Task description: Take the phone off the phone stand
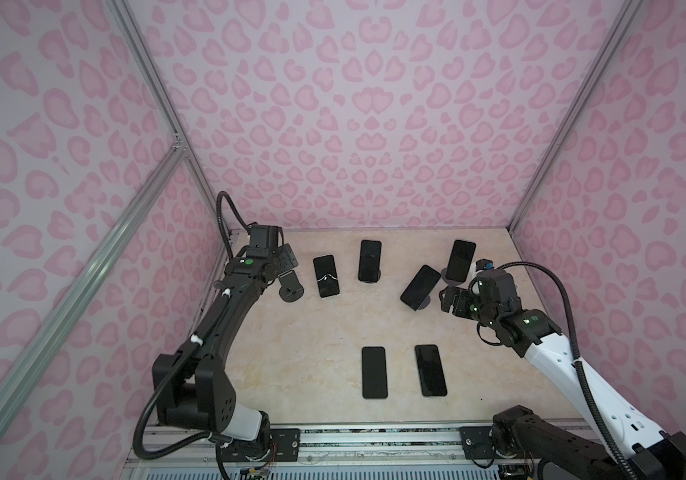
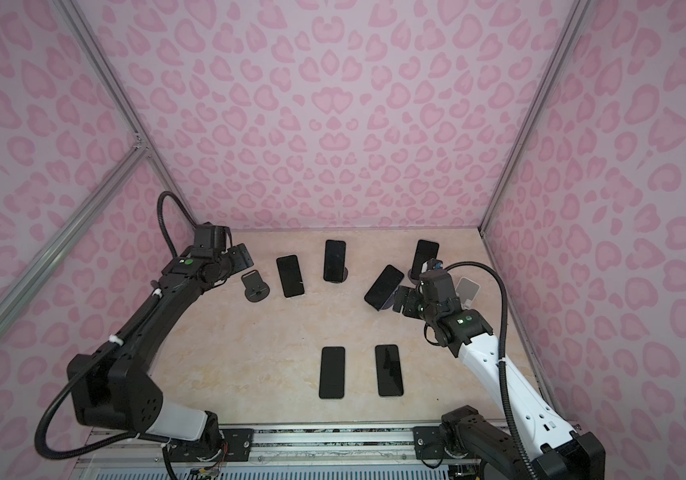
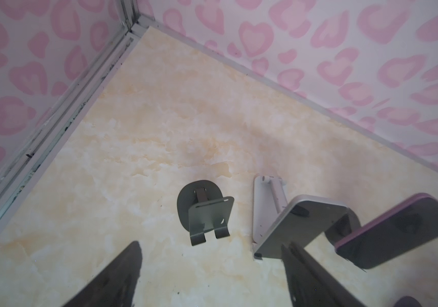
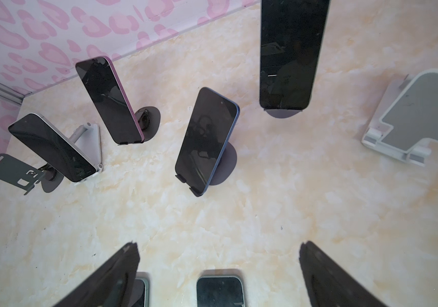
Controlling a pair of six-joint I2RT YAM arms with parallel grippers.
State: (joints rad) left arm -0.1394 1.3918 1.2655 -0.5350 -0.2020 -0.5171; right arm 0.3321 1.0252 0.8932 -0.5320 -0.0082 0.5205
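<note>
Several dark phones lean on stands along the back: one on a white stand (image 1: 326,275), one upright (image 1: 369,260), one tilted (image 1: 420,286) and one at the far right (image 1: 460,260). An empty grey phone stand (image 1: 290,286) sits beside the first. My left gripper (image 1: 288,258) hovers open at the back left, above that empty stand (image 3: 204,212), with nothing between its fingers (image 3: 117,276). The silver-edged phone (image 3: 300,228) leans on its stand, below and a little right of that gripper. My right gripper (image 1: 446,300) is open and empty, close to the tilted blue-edged phone (image 4: 207,141).
Two phones lie flat near the front, one on the left (image 1: 374,372) and one on the right (image 1: 430,370). An empty white stand (image 2: 467,291) stands behind the right wrist. Pink patterned walls close in the back and both sides; a metal rail (image 1: 374,440) runs along the front.
</note>
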